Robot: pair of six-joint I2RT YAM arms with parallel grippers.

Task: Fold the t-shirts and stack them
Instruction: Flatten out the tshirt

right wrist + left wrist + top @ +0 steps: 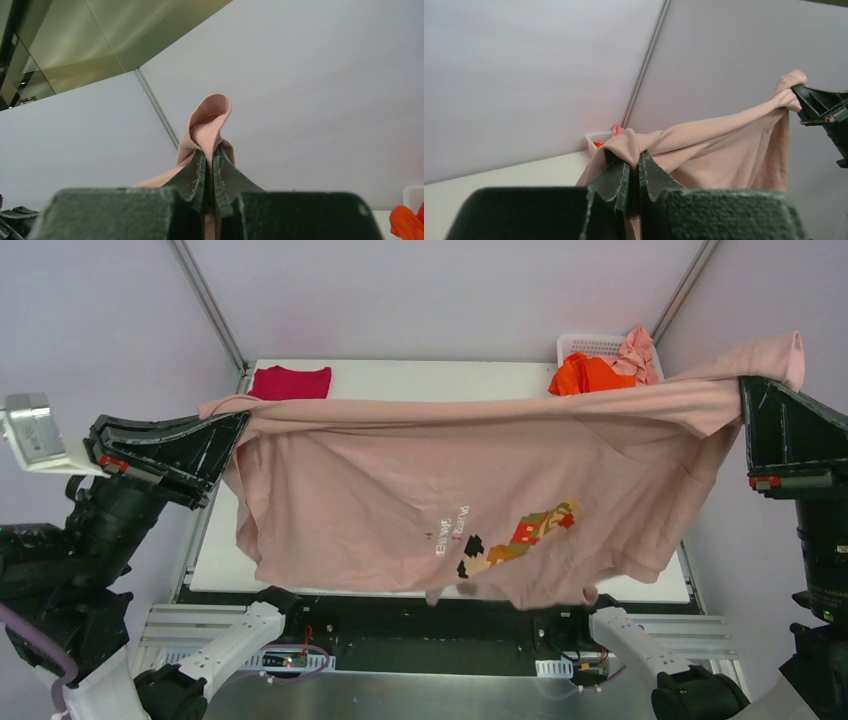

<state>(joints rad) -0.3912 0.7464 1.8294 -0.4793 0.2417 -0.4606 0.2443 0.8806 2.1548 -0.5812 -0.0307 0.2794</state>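
Two grippers, both clamped on one beige tee (400, 490).

1. Beige tee: stretched between the grippers across mid-frame, hanging over the table (440, 375), with its printed graphic (520, 535) at lower centre.
2. Left gripper (243, 420), frame left: jaws pinched tight on a fold of the tee's top edge.
3. Right gripper (746, 386), upper right: jaws pinched tight on the opposite end, a loop of cloth standing above the fingertips.
4. Basket (590, 343), white, upper right: holds the orange tee (585, 375) and the pale pink tee (637, 352).
5. Crimson tee (290, 382): flat on the table, upper left, beyond the left gripper.
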